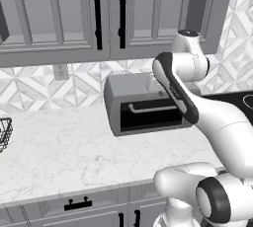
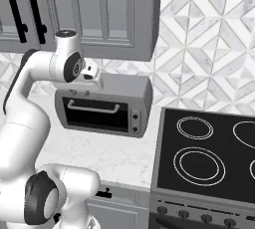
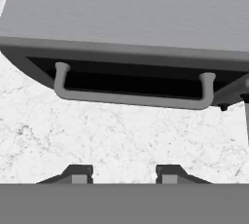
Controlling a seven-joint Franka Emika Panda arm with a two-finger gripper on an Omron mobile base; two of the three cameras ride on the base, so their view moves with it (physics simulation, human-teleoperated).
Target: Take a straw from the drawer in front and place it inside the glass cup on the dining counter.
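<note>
My gripper (image 3: 124, 175) hangs over the white marble worktop (image 3: 121, 135), its two dark fingertips (image 3: 80, 174) apart with nothing between them, so it is open. The hand (image 2: 90, 75) sits just above and in front of the grey toaster oven (image 2: 104, 106). Below the worktop edge, a grey drawer front (image 1: 94, 200) with a black bar handle (image 1: 78, 204) is shut. The straw is hidden. The glass cup and the dining counter are out of view.
The toaster oven (image 1: 148, 105) stands against the tiled wall, with its door handle (image 3: 131, 97) close ahead of the fingertips. A black stove top (image 2: 209, 153) lies to the right. A wire basket (image 1: 4, 132) sits at the far left. Grey wall cabinets (image 1: 59, 14) hang overhead.
</note>
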